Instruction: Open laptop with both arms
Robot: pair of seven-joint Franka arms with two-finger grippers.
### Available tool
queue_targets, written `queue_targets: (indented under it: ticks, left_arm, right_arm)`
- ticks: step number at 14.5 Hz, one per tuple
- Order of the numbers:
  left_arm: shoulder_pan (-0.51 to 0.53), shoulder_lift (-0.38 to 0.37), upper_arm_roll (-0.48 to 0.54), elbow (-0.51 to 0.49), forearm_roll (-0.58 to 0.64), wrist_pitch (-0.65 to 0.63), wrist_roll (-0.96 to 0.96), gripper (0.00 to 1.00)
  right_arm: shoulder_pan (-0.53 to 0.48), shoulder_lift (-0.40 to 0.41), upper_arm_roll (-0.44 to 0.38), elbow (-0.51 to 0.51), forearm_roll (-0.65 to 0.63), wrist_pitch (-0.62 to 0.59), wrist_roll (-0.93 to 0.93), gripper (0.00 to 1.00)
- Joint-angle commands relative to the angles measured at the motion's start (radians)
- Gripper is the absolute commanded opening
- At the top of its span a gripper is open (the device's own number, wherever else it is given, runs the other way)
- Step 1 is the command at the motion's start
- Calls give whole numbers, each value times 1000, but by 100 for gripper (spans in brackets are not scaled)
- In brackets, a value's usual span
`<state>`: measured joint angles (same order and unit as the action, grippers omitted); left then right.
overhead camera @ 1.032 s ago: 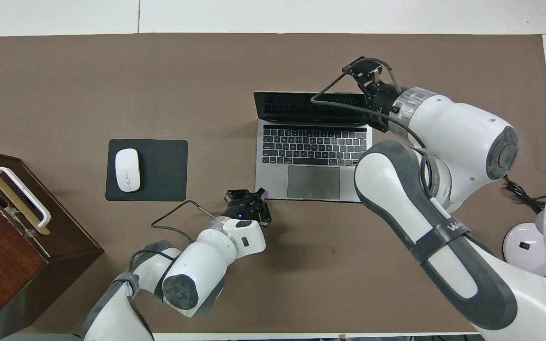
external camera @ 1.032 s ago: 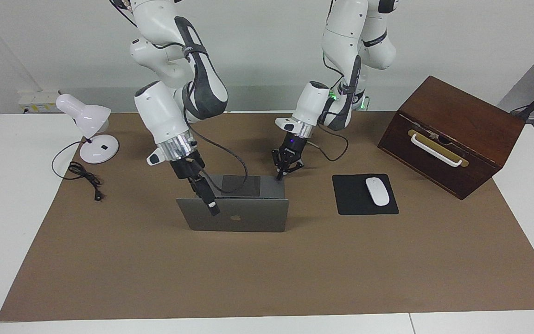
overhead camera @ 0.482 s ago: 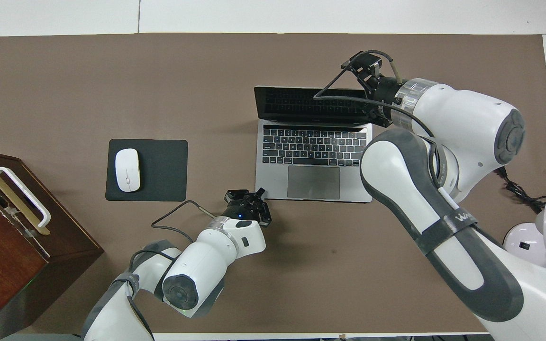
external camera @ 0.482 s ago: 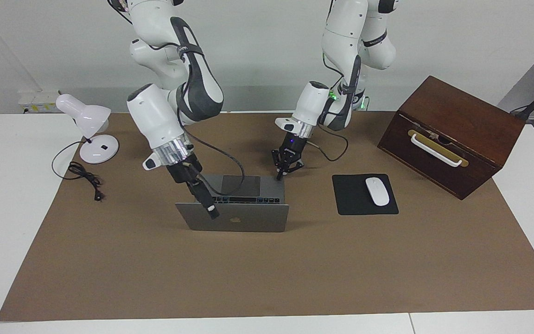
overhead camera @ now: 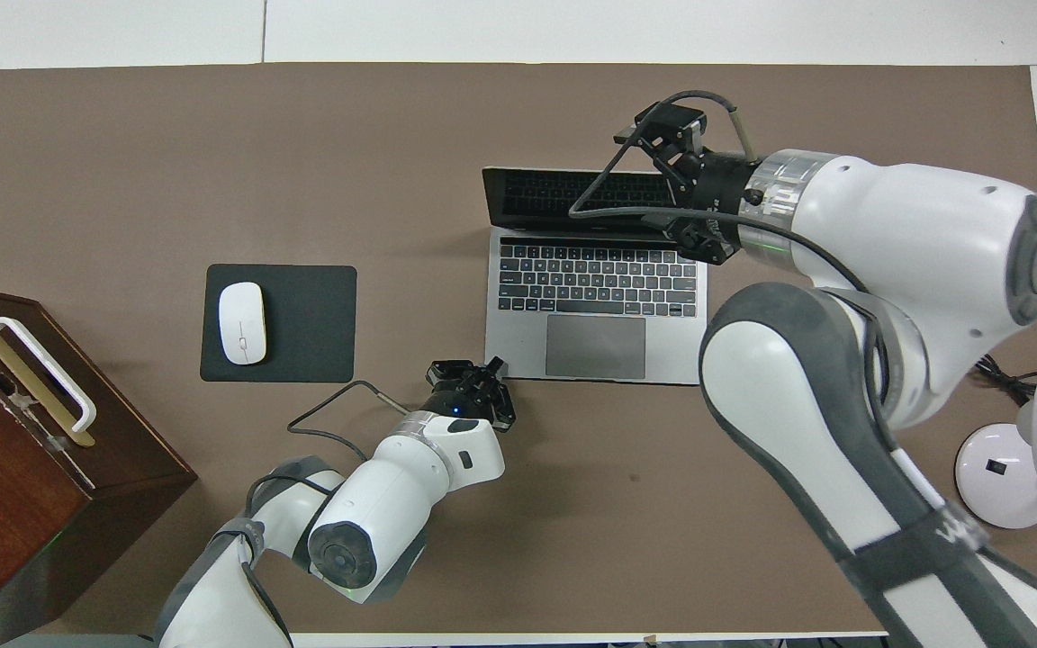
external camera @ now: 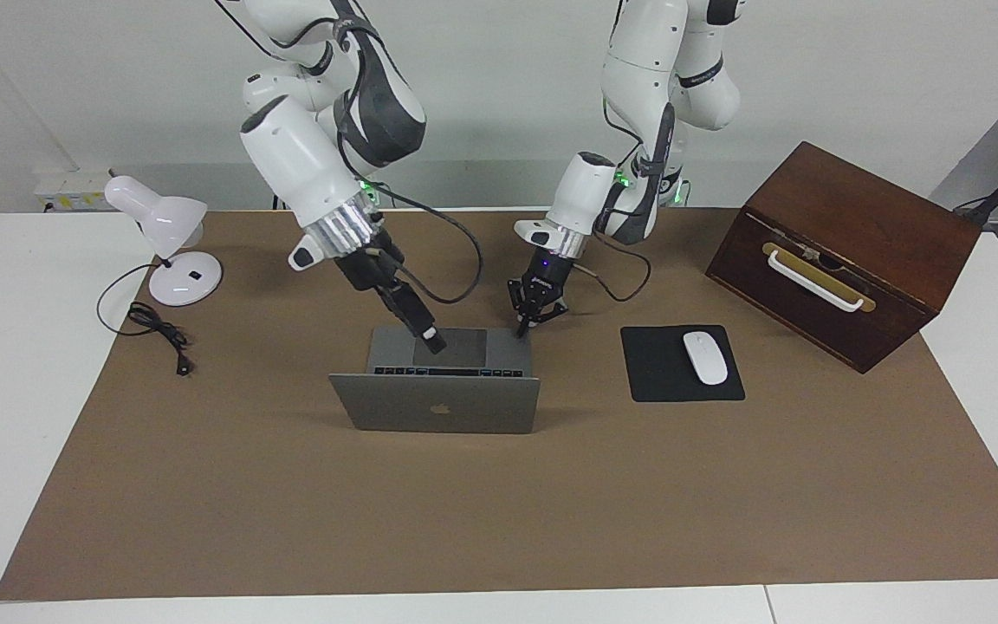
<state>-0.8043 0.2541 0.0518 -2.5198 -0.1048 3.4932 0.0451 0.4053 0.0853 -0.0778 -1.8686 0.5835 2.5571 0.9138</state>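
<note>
The silver-grey laptop (external camera: pixel 435 406) stands open on the brown mat, its lid with the apple logo leaning slightly away from the robots. Its keyboard (overhead camera: pixel 598 279) and trackpad (overhead camera: pixel 595 346) are uncovered. My left gripper (external camera: pixel 522 328) is shut, and its tip presses on the base's corner nearest the robots, toward the left arm's end (overhead camera: pixel 492 364). My right gripper (external camera: pixel 431 340) hangs over the laptop's base, clear of the lid; its fingers are wide open. From overhead the right gripper (overhead camera: pixel 670 126) lies over the lid's top edge.
A black mouse pad (external camera: pixel 659 381) with a white mouse (external camera: pixel 705 357) lies beside the laptop toward the left arm's end. A brown wooden box (external camera: pixel 845 251) with a white handle sits past it. A white desk lamp (external camera: pixel 171 247) and its cable (external camera: pixel 157 334) occupy the right arm's end.
My right gripper has left the lid's top edge and risen back toward the robots. The lid stays open, tipped a little further than before. The left gripper has not moved.
</note>
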Motion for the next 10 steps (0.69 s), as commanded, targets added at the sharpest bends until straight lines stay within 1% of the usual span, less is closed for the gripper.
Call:
queue_targets:
  ticks: [1,3,5,8,10]
  left_arm:
    - [2,80,14,39,-9,10,22,0]
    - [2,79,14,39,-9,9,22,0]
    - [4,71,19,39,-12,9,22,0]
    - [20,54,19,39,-12,9,19,0]
    - [30,37,19,39,-12,6,18,0]
  right_arm:
    - [-63,-4,6,122,-107,-34,-48,100]
    - [-115,22,7,233,-128,-55,-183,100]
    - [-146,51,4,330,-137,-57,-339,100]
    - [-223,85,4,430,-145,-61,-623,100]
    - [-264,87,3,465,-197,-89,-760,100]
